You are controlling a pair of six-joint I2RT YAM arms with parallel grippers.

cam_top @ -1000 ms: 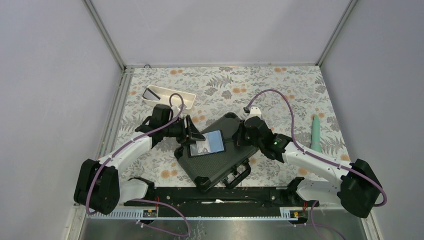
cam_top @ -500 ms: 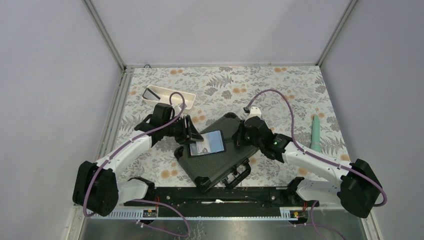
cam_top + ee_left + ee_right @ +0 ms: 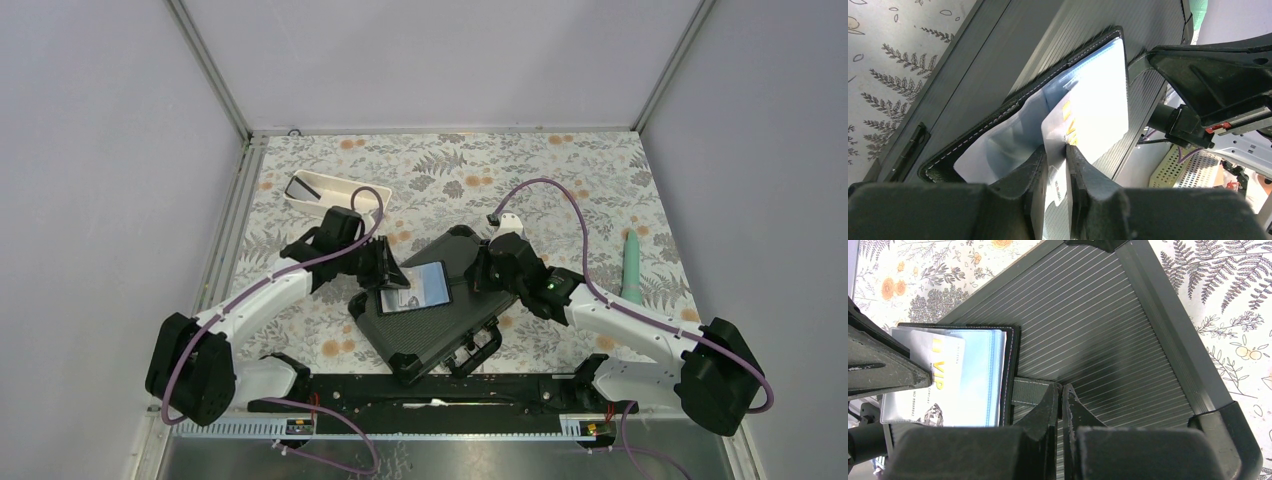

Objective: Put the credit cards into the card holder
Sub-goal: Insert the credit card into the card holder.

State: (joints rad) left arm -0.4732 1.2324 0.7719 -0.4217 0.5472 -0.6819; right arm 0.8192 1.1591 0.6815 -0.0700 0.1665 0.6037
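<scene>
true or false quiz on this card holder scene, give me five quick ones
1. The left tool grips a pale card with yellow lettering. True.
2. The right tool pinches the tab of the holder. True.
3. The holder lies on the bare table. False: it lies on the black case.
4. The tray is empty. False: it holds a dark card.
5. The holder is folded shut. False: it lies open.

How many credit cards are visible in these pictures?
2. A pale card is pinched in the fingers of the left gripper, partly inside the open card holder. A dark card lies in the white tray. More may be hidden in the holder's pockets.
</scene>
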